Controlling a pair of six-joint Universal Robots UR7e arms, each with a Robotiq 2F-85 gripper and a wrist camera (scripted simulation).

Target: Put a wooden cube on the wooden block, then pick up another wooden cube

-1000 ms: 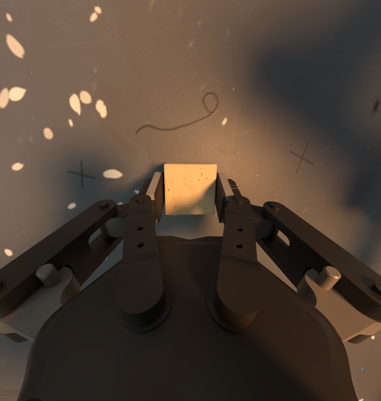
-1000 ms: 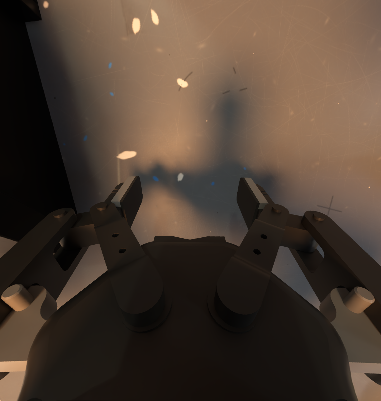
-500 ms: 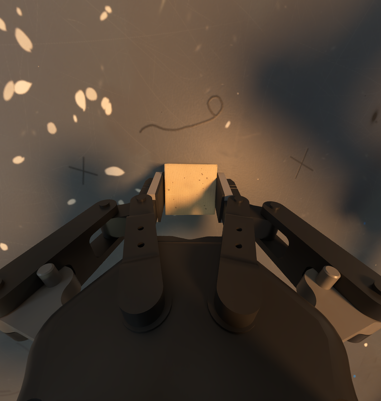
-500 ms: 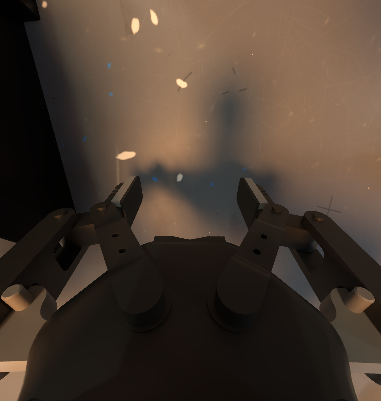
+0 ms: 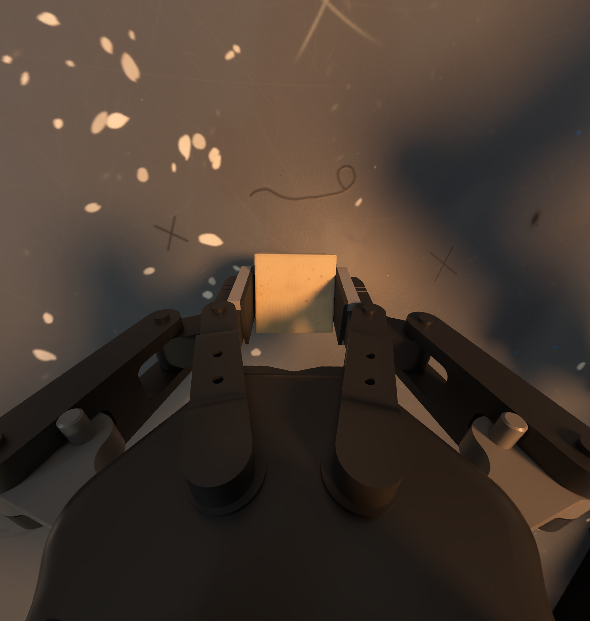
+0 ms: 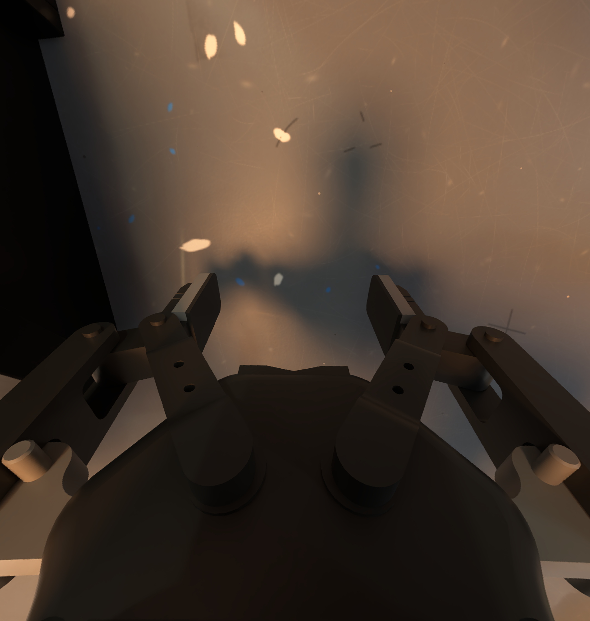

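In the left wrist view my left gripper (image 5: 295, 295) is shut on a pale wooden cube (image 5: 293, 289), which sits squarely between the two pads above the scuffed grey-brown table (image 5: 286, 117). In the right wrist view my right gripper (image 6: 293, 302) is open and empty above the same kind of table (image 6: 421, 134). No wooden block and no other cube shows in either view.
The table bears pencilled crosses (image 5: 171, 233), a curly line (image 5: 307, 191) and scattered pale flecks. A large dark upright surface (image 6: 28, 201) fills the left side of the right wrist view. Heavy arm shadows lie at the right of the left wrist view.
The left gripper has moved with the cube over the table: the marks have slid to the right and down and look smaller. The right gripper has hardly moved.
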